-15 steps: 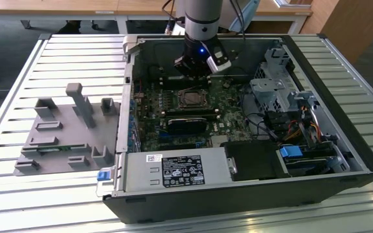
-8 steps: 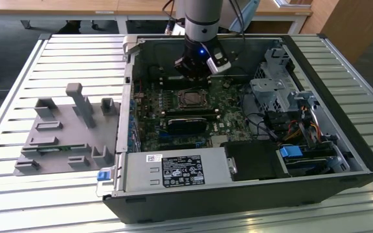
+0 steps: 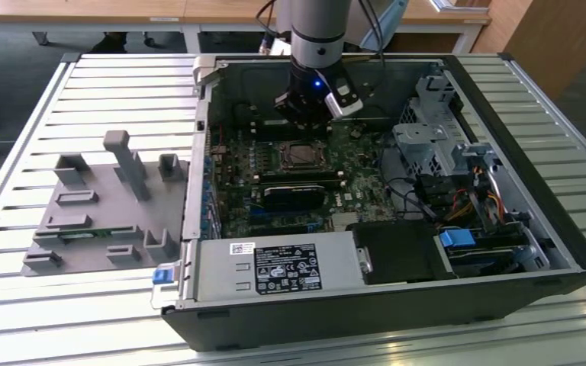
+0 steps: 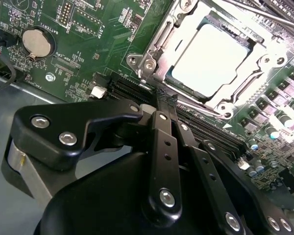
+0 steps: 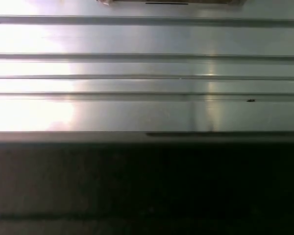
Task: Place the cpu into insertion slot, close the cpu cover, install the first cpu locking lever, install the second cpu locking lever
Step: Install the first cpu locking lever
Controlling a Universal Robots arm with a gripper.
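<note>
On the exterior view's left, a grey fixture plate (image 3: 94, 213) with upright pegs and blocks lies on the slatted metal counter (image 3: 28, 313), just beside the open computer case (image 3: 395, 305). A silver power supply box (image 3: 278, 268) with a black label sits along the case's near edge, with a small blue tab at its left corner. Further right, inside the case, the green motherboard (image 3: 237, 191) lies flat, and near its middle is the insertion slot (image 3: 301, 155), with long black card slots just below it in that view. The arm comes down from the top of the frame, and its tool (image 3: 304, 114) hovers just behind the socket, close above the board. In the second wrist view the tool (image 4: 159, 105) is narrow, its black fingers (image 4: 161, 147) drawn together and holding nothing, their tips just beside the socket's metal rim. There the cpu (image 4: 209, 58) sits in the insertion slot (image 4: 161, 39), its pale metal top showing through the window of the cpu cover (image 4: 257, 63), which lies down flat over it. A round coin battery (image 4: 37, 42) is well apart on the board. On the exterior view's right, drive cages and bundled cables (image 3: 476, 202) fill the case's end.
</note>
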